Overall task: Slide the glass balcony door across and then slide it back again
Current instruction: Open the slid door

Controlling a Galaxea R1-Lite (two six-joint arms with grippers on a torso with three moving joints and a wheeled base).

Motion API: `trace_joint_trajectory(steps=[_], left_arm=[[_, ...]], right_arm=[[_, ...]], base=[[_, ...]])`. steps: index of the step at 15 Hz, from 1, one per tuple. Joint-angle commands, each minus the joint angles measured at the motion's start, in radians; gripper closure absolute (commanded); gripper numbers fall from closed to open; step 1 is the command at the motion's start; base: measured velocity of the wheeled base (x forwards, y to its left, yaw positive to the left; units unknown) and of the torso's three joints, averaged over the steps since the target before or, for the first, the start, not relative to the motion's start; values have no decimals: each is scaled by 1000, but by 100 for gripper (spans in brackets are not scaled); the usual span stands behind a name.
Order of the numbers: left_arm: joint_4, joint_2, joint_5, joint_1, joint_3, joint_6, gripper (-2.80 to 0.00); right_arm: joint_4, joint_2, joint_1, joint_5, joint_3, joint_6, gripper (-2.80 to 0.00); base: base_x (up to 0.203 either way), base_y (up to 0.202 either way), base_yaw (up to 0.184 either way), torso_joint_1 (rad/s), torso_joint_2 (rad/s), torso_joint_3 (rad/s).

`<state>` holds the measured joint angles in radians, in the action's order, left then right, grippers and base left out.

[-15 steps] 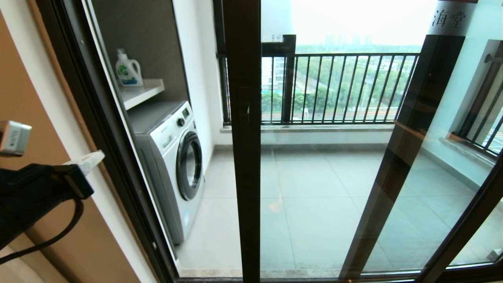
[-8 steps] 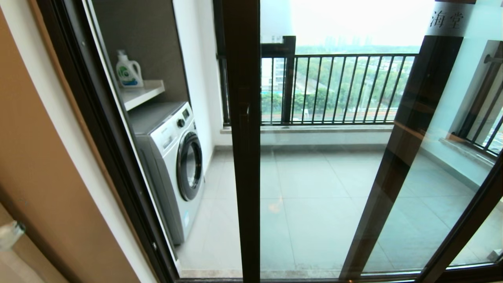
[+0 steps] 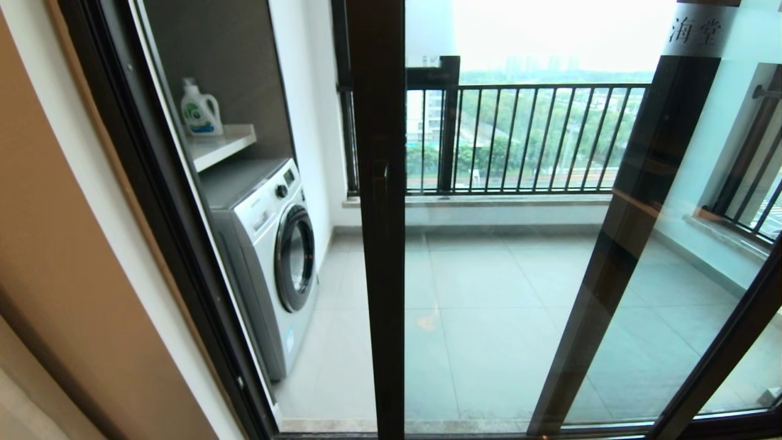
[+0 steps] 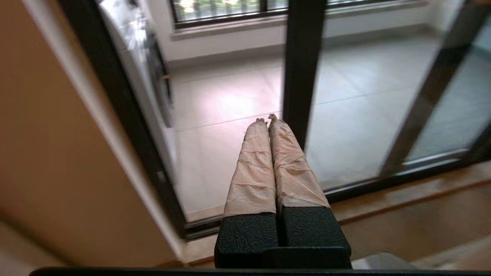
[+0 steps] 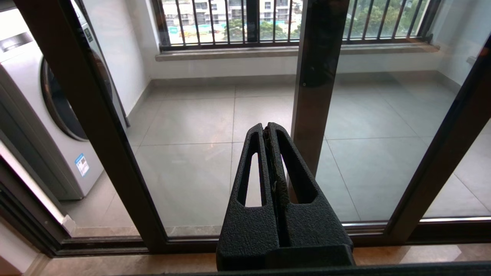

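Note:
The glass balcony door (image 3: 489, 305) is a tall clear pane in a dark brown frame. Its leading stile (image 3: 380, 275) stands upright mid-view and carries a dark bar handle (image 3: 380, 183). A frosted strip with Chinese characters (image 3: 696, 30) shows at the top right. Neither arm shows in the head view. In the left wrist view my left gripper (image 4: 267, 119), its fingers wrapped in pale tape, is shut on nothing, low and back from the stile (image 4: 303, 57). The right wrist view has my right gripper (image 5: 265, 128) shut and empty, in front of the pane near the floor track, apart from the stile (image 5: 96, 126).
Beyond the door frame, a white washing machine (image 3: 269, 244) stands at the balcony's left under a shelf with a detergent bottle (image 3: 198, 110). A dark railing (image 3: 525, 134) closes the far side. A beige wall (image 3: 61, 244) and the dark door jamb (image 3: 165, 214) are on my left.
My left arm, raised at the left edge of the head view a second ago, has dropped out of that view. The door stile has not shifted.

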<state>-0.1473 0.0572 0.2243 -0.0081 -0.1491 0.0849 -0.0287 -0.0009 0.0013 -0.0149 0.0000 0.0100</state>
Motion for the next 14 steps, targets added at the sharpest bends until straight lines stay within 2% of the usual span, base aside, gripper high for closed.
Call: trace_joint_trajectory(steps=[1,3,4,5,6,7,9,14], left_arm=[[7,-56,-130,3,60,40,0],[10,-55,-167,4,68,-25,0],[23,-55,-217,4,105,-25,0],[62,-54,-219,5,117,-8,0],[76,-54,-205,5,122,44,0],[77,-54,-189,5,122,67,0],[80,-56,-194,4,124,-5,0],[81,-56,-198,5,125,-13,0]], right_arm=[[0,1,0,0,9,1,0],[0,1,0,0,9,1,0],[0,1,0,0,9,1,0],[0,1,0,0,9,-1,0],[0,1,0,0,9,0,0],[0,1,0,0,9,1,0],[0,1,0,0,9,-1,0],[0,1,0,0,9,0,0]], base=[[0,0,0,0,0,0],[0,0,0,0,0,0],[0,0,0,0,0,0],[0,0,0,0,0,0],[0,0,0,0,0,0],[0,0,0,0,0,0],[0,0,0,0,0,0],[0,0,0,0,0,0]])
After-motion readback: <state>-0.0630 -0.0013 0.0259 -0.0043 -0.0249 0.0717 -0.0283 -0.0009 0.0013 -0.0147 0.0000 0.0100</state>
